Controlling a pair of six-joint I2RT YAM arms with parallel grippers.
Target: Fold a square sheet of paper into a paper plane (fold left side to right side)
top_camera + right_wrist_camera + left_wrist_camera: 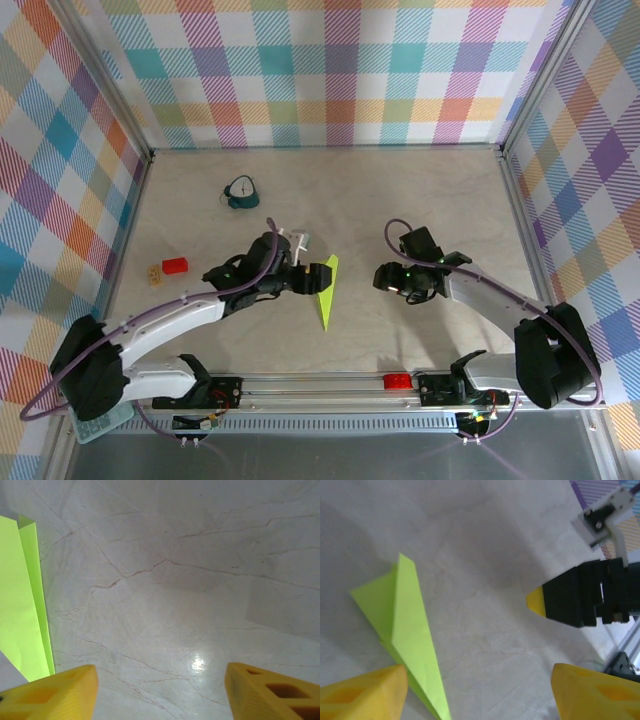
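Note:
The paper plane (326, 292) is a slim lime yellow-green dart lying flat on the table, its point toward the near edge. In the left wrist view the paper plane (405, 630) shows layered folds, and one long edge runs past my left finger (365, 695). My left gripper (315, 277) stands open at the plane's left side with nothing between its fingers. My right gripper (385, 278) is open a short way to the right, apart from the plane. From the right wrist, the paper plane (22, 600) lies at the far left, beyond the open right gripper (160, 695).
A small teal clock (240, 192) stands at the back left. A red block (175, 266) and a small tan block (154, 273) lie at the left. Plaid walls enclose the table (430, 200). The right gripper's black body (570, 597) faces the left wrist camera.

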